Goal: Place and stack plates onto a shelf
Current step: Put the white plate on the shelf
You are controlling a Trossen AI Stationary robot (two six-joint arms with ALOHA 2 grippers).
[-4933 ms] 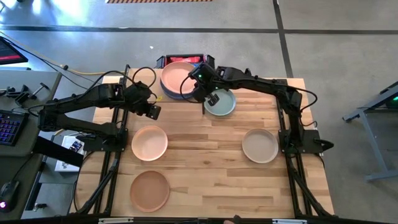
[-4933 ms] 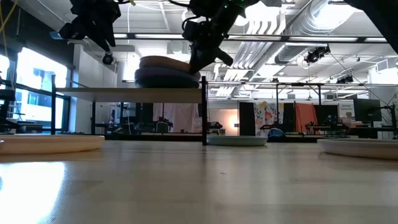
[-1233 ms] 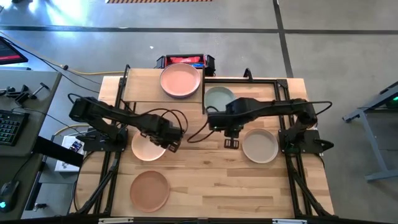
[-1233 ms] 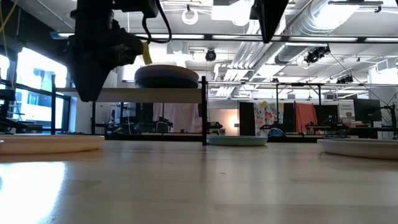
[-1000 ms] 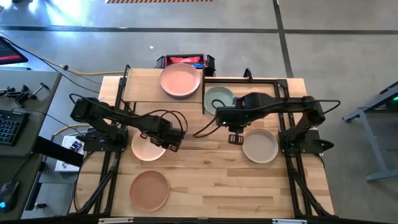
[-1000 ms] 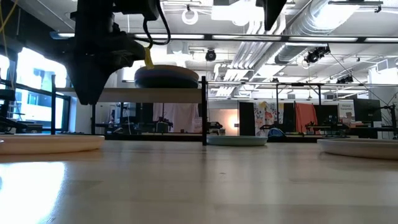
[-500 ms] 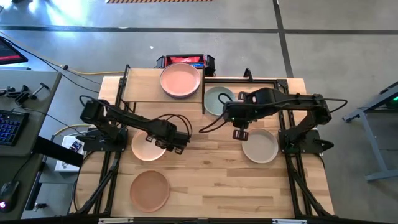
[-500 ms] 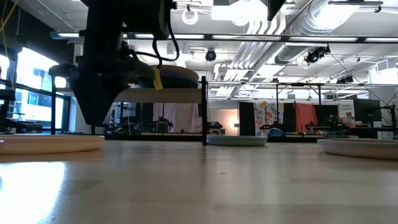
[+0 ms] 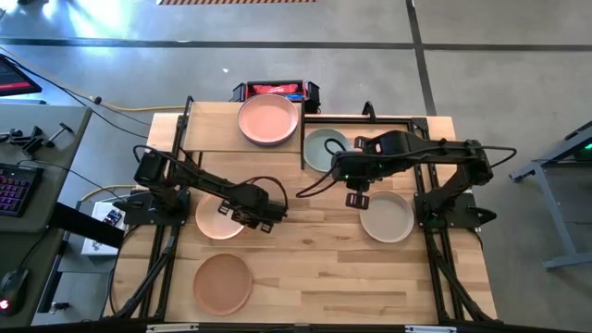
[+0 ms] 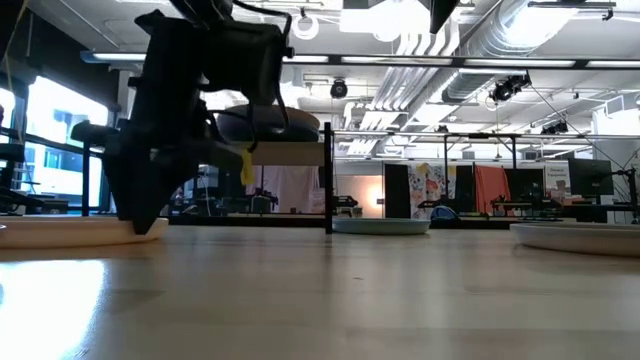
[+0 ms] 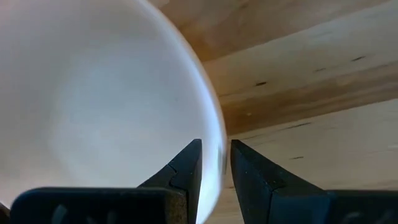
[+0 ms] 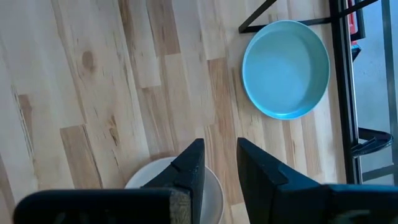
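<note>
Left side, near edge: round matte terracotta brown plate (image 9: 222,282) lay flat on the table, untouched.

Just beyond it: round matte peach plate (image 9: 215,217), also flat on the table. My left gripper (image 9: 262,215) was down at its right rim. In the left wrist view one finger stood over the plate's inside and the other outside, with the rim running through the narrow gap. The fingers were parted, and as far as I could see not yet pinching. A round plate has no long axis to line up with, so I judged that the pick turned only on that rim staying between the fingers.

Far left: raised light-wood shelf (image 9: 208,129) on its thin black frame, with a round salmon pink plate (image 9: 269,120) topping a stack at its right end. The left half was bare board.

Right of the shelf: round pale grey-green plate (image 9: 324,148) on the table.

Right side: my right gripper (image 9: 354,196) hung above the table, fingers slightly apart and holding nothing. It was just left of the round beige plate (image 9: 388,217), so that plate was the right arm's nearer one.

Surface: pale wooden plank tabletop (image 9: 305,259). Room beyond: a workshop with ceiling ducts.
</note>
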